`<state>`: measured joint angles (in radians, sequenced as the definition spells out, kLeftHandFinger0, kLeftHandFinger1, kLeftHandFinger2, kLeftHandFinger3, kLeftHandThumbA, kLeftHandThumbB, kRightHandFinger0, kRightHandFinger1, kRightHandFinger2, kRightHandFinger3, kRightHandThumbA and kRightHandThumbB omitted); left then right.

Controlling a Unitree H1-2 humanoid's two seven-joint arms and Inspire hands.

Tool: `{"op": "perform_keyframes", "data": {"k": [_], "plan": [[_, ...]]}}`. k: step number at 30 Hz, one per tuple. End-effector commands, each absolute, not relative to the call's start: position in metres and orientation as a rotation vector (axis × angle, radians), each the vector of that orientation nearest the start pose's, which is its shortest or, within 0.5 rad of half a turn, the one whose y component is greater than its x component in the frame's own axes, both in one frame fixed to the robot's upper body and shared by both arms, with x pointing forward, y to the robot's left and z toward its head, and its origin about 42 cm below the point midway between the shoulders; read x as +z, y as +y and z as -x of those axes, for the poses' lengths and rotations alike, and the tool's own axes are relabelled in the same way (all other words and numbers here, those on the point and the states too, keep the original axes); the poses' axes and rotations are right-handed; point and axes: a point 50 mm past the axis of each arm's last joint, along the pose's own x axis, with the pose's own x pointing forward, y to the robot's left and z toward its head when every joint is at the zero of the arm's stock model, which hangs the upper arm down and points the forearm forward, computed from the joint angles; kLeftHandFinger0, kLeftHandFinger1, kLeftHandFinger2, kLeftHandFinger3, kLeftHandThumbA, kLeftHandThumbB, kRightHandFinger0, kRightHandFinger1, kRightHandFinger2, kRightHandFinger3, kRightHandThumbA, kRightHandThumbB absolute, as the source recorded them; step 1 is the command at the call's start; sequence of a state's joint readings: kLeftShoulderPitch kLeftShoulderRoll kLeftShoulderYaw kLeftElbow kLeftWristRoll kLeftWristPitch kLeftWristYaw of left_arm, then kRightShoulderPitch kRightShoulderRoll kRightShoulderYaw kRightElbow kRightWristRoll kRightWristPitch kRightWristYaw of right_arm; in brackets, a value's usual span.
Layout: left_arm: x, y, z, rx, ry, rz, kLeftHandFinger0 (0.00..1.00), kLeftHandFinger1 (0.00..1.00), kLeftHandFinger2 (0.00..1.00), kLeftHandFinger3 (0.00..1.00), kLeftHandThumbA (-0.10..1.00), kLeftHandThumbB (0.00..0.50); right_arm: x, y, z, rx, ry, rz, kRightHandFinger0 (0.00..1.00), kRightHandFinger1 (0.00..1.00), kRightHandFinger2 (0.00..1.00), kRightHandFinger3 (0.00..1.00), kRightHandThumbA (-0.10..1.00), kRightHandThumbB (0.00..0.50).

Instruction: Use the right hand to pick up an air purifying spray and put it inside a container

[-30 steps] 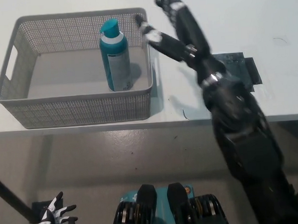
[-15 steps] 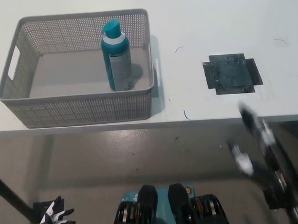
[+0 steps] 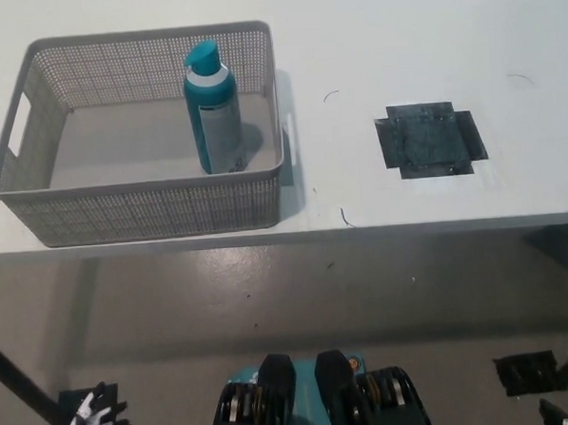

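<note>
Head view: spray (image 3: 213, 110) upright in basket (image 3: 151, 212), unheld.

White hand (image 3: 90, 424), seemingly black-marked

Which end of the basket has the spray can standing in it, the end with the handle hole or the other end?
The spray can stands upright at the basket's right end, away from the handle hole in the left wall.
</note>
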<state>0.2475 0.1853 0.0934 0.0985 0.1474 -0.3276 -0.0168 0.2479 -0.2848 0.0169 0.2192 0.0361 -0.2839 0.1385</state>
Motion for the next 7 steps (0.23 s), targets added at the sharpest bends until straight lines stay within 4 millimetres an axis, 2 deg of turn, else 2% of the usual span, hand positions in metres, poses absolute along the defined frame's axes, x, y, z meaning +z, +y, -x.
{"op": "perform_keyframes", "data": {"k": [1, 7], "plan": [[0.0542, 0.3192, -0.1853, 0.114, -0.063, -0.34, 0.64, 0.79, 0.86, 1.0, 0.66, 0.379, 0.0315, -0.3299, -0.189, 0.124, 0.025, 0.192, 1.0, 1.0, 1.0, 1.0, 0.68, 0.5], [0.0513, 0.3196, -0.1807, 0.116, -0.065, -0.334, 0.67, 0.82, 0.87, 1.0, 0.65, 0.38, 0.0323, -0.3299, -0.189, 0.133, 0.018, 0.195, 1.0, 1.0, 1.0, 1.0, 0.67, 0.5]]}}
